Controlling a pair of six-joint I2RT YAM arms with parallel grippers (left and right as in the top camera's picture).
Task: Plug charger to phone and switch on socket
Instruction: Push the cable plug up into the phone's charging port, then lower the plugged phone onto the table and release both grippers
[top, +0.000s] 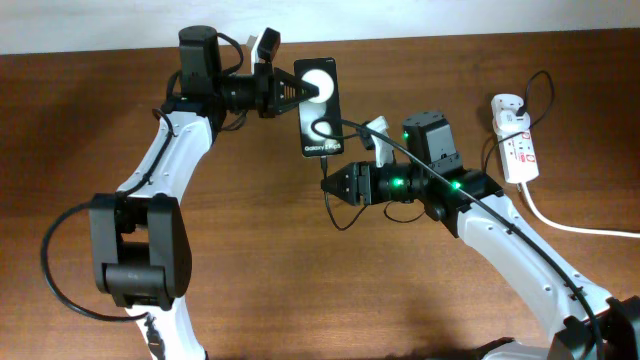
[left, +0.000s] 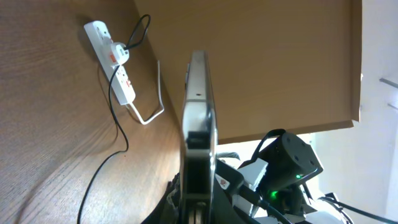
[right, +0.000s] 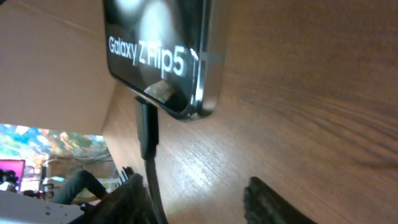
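Note:
The black phone (top: 320, 108) is held up in the air at the back middle, its screen showing two white round spots and the text "Galaxy Z Flip5" (right: 149, 53). My left gripper (top: 292, 91) is shut on the phone's left edge; the left wrist view shows the phone edge-on (left: 199, 106). The charger's black plug (right: 147, 127) sits in the phone's bottom port, and its thin cable (top: 328, 195) trails towards me. My right gripper (top: 328, 186) is open just below the phone, with the cable running beside its left finger (right: 202, 202). The white socket strip (top: 518, 145) lies far right.
A white adapter (top: 508, 106) sits in the strip's far end, and the thin black cable (left: 118, 106) loops away from it. A thick white cord (top: 575, 226) runs off to the right edge. The table's back edge is just behind the phone.

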